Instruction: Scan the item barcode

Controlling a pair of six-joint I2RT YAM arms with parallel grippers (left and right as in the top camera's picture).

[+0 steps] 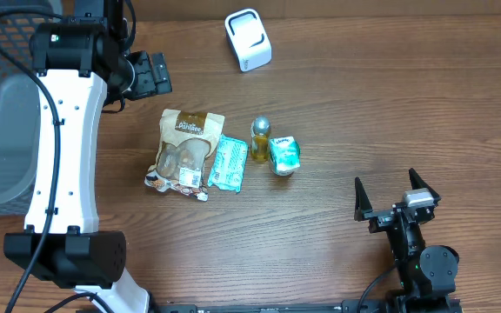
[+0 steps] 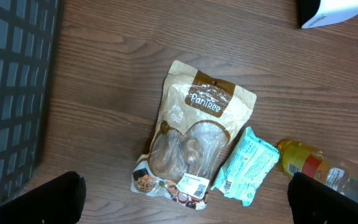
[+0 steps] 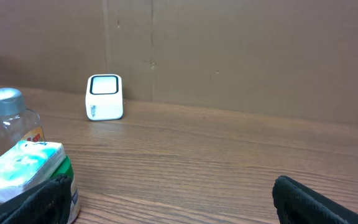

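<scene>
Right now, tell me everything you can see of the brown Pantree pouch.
The Pantree pouch is a brown, paper-looking bag with a clear window showing tan pieces inside. It lies flat on the wooden table, printed face up, with a white label, likely a barcode, near its bottom edge. A teal packet lies close beside it, perhaps touching.

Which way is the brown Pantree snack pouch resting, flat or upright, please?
Lying flat: the brown Pantree snack pouch shows its whole front face upward to the overhead camera.
</scene>
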